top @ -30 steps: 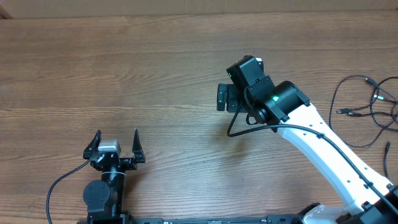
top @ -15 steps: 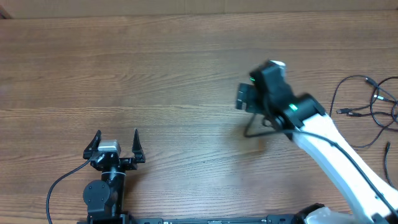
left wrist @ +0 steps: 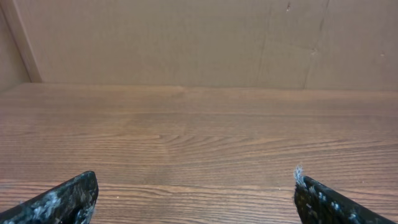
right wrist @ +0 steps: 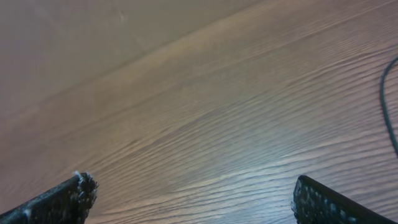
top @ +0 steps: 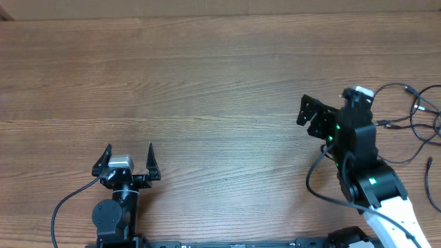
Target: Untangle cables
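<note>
Cables (top: 412,114) lie in a loose black tangle on the table (top: 207,76), nothing touching them. The right gripper (top: 313,118) is just left of the cables, jaws spread wide and empty (one strand shows at its camera's right edge). The left gripper (top: 129,149) is far left of the cables, jaws wide too, holding nothing.

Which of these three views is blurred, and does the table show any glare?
Right wrist view: soft and smeared, a pale sheen on the table; left wrist view: grain crisp, light even; overhead view: sharp, the cables clearly drawn, a pale sheen mid-table.
</note>
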